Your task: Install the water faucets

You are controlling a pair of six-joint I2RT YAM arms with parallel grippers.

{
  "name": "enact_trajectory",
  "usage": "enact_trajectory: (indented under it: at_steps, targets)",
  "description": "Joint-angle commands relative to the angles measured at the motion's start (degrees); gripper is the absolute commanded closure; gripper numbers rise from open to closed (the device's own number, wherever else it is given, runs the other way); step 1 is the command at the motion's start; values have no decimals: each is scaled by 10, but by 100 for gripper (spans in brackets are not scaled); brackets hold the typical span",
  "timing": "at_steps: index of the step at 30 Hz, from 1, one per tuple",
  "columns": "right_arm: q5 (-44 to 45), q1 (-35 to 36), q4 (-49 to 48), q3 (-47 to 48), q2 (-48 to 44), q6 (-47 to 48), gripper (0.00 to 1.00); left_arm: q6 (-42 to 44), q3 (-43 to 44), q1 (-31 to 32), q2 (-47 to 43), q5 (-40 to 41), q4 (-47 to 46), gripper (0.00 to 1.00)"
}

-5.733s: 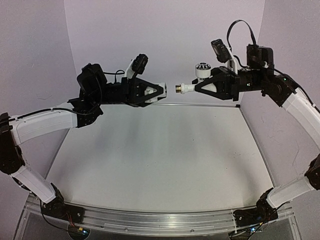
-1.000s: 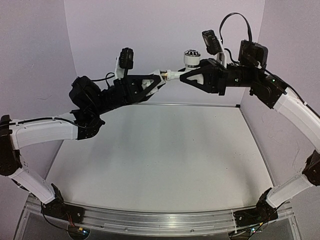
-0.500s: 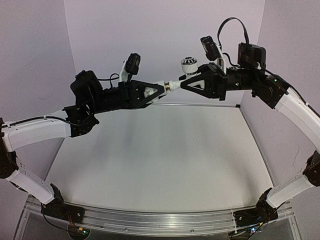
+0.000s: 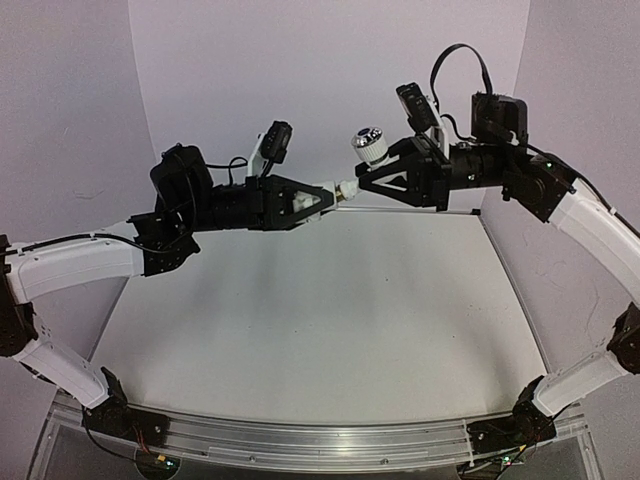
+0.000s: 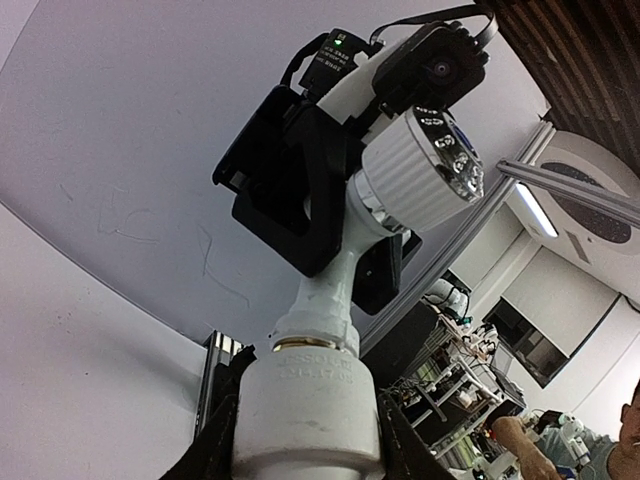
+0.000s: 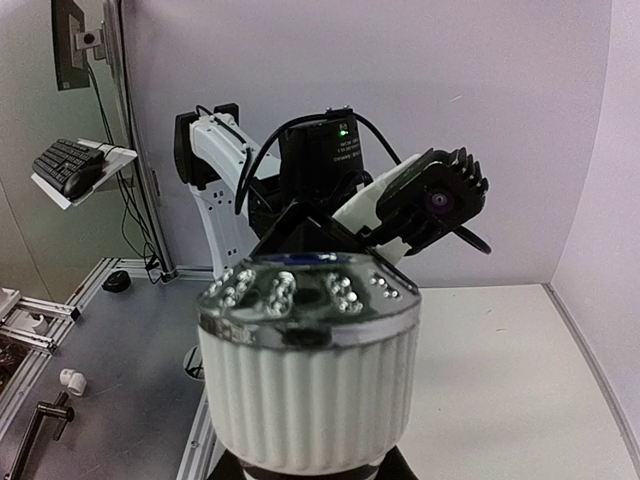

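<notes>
Top external view shows left end effector (image 4: 328,194) closed on the short white fitting (image 4: 321,190) and right end effector (image 4: 361,182) closed on the tap (image 4: 368,148), both high above the table (image 4: 300,320), tap stem meeting the fitting's mouth end to end along one shared left-right axis

Far centre is barred: left gripper (image 4: 326,195) and right gripper (image 4: 362,181) meet there, tap (image 4: 368,144) and fitting (image 4: 323,189) bridging them. Free passage beneath, over the table (image 4: 300,330).

White faucet (image 6: 306,330), ribbed knob (image 6: 308,400) foremost
</notes>
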State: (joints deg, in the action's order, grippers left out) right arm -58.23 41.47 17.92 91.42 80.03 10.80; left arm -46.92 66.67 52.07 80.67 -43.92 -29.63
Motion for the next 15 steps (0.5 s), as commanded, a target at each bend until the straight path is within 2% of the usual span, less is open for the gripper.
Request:
enact_trajectory:
  at_steps: [1,5,15]
  targets:
    - [-5,13,-5,-13,12,-20,100,-19,7,10,-7,3,-166,100]
    - [-15,13,-20,-8,16,-44,100,-26,-1,10,-7,3,-204,100]
    - [-20,13,-15,-29,8,-42,100,1,8,10,-33,21,-132,100]
